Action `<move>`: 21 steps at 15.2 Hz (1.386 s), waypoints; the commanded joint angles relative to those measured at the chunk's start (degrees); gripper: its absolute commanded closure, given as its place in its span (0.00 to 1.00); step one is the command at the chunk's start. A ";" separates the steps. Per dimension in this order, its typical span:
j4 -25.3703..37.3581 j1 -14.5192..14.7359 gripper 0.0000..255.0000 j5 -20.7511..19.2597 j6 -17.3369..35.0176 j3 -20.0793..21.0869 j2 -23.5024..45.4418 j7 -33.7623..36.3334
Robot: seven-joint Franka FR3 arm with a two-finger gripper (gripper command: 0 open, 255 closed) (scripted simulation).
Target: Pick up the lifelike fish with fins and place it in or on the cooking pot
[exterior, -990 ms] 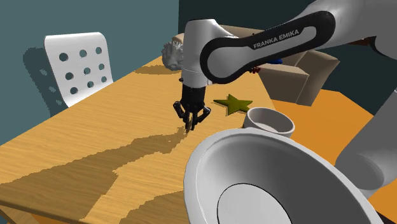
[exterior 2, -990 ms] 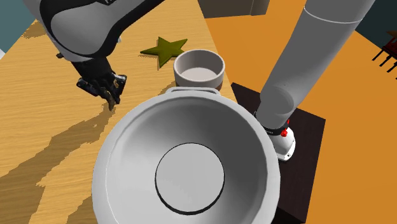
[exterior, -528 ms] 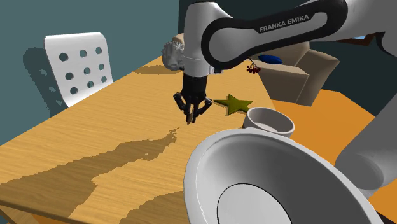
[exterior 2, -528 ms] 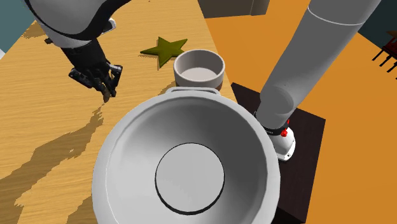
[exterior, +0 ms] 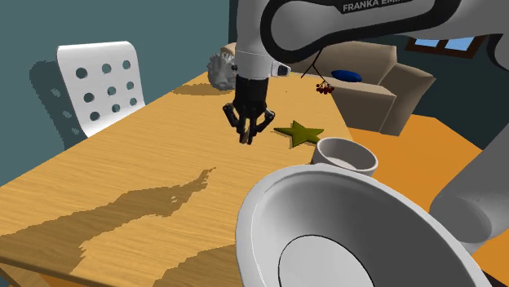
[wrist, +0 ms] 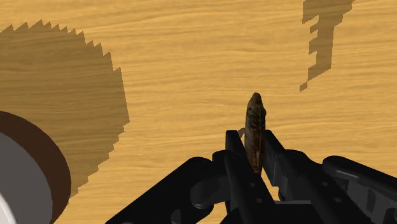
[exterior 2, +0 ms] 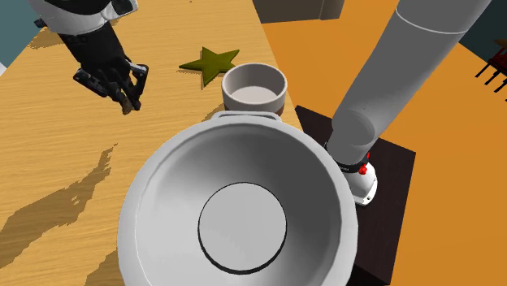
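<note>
Brown fish (wrist: 256, 121) sits clamped in the gripper's (exterior: 247, 137) fingers above the wooden table (exterior: 122, 179). Grey pot (exterior 2: 158, 187) and small bowl (exterior 2: 254, 106) near its edge show bare bottoms.

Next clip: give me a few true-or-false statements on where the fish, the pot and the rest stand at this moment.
1. The fingers clasp a brown fish. True.
2. The fish lies inside the pot. False: it is between the fingers, over the table and outside the pot.
3. A green star lies on the table near the small bowl. True.
4. The chair is black. False: it is white, with round holes.
</note>
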 commanded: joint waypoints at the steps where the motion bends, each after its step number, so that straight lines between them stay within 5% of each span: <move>1: 1.60 0.00 1.00 0.11 -1.74 -0.01 -0.18 0.06; 21: 15.98 0.21 1.00 0.10 -16.17 0.30 -0.30 1.43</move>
